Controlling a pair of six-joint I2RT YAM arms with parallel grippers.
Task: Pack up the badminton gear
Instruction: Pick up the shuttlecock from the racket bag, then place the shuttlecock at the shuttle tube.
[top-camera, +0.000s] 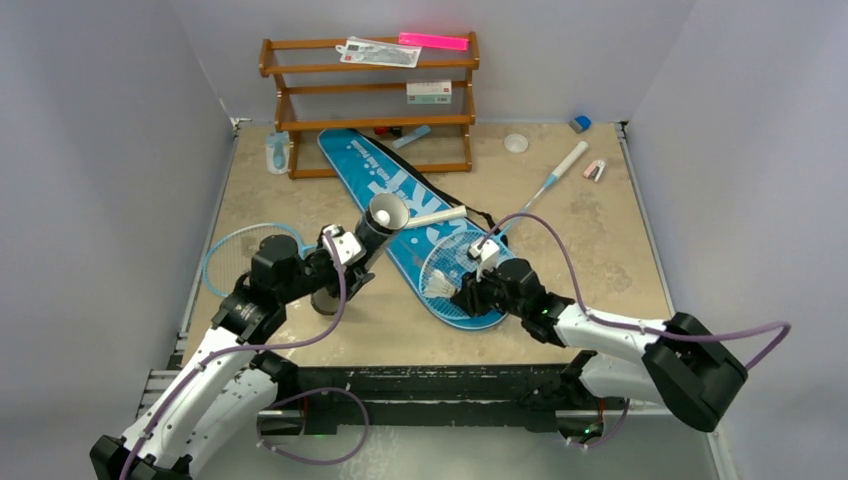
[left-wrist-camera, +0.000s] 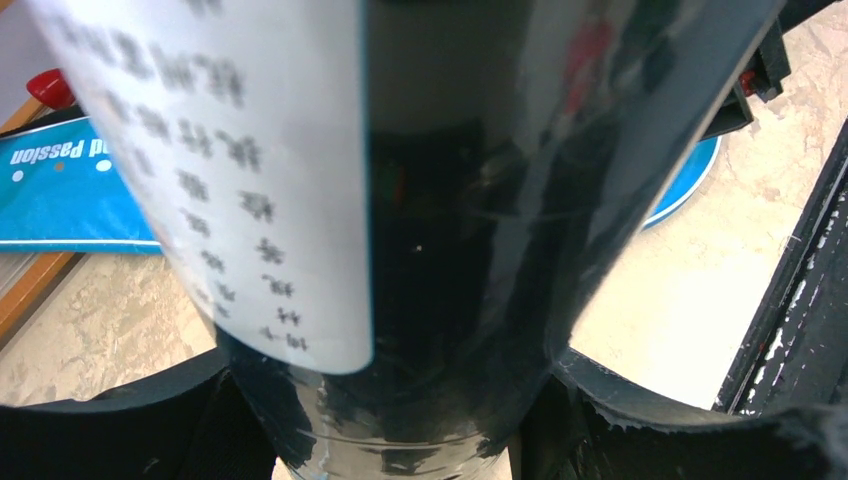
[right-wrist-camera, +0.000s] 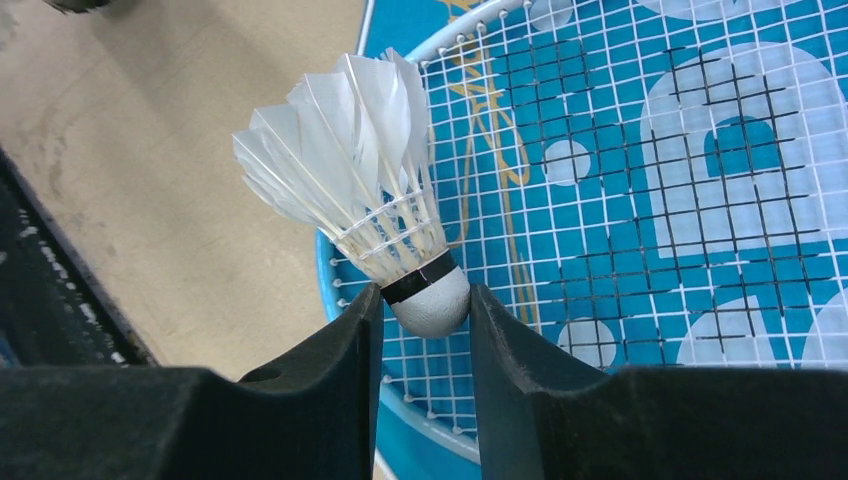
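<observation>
At left, a light-blue racket (top-camera: 232, 258) lies on the beige tabletop (top-camera: 600, 260), its head partly hidden behind the arm. The left fingers (left-wrist-camera: 120, 430) clasp a tilted black cylinder tube (left-wrist-camera: 450, 250) that blocks most of that wrist view. Rightward, over the blue racket-shaped bag (top-camera: 370, 170), the right fingers (right-wrist-camera: 330, 390) pinch a white feather shuttlecock (right-wrist-camera: 350, 160) by its cork, above the strings of a second light-blue racket (right-wrist-camera: 620, 170).

black tube (left-wrist-camera: 450, 250): both ends cut off beyond left fingers (left-wrist-camera: 100, 435), label print blurred | racket (right-wrist-camera: 620, 230): head cut off past right fingers (right-wrist-camera: 300, 400), partly hidden behind shuttlecock (right-wrist-camera: 350, 150)
</observation>
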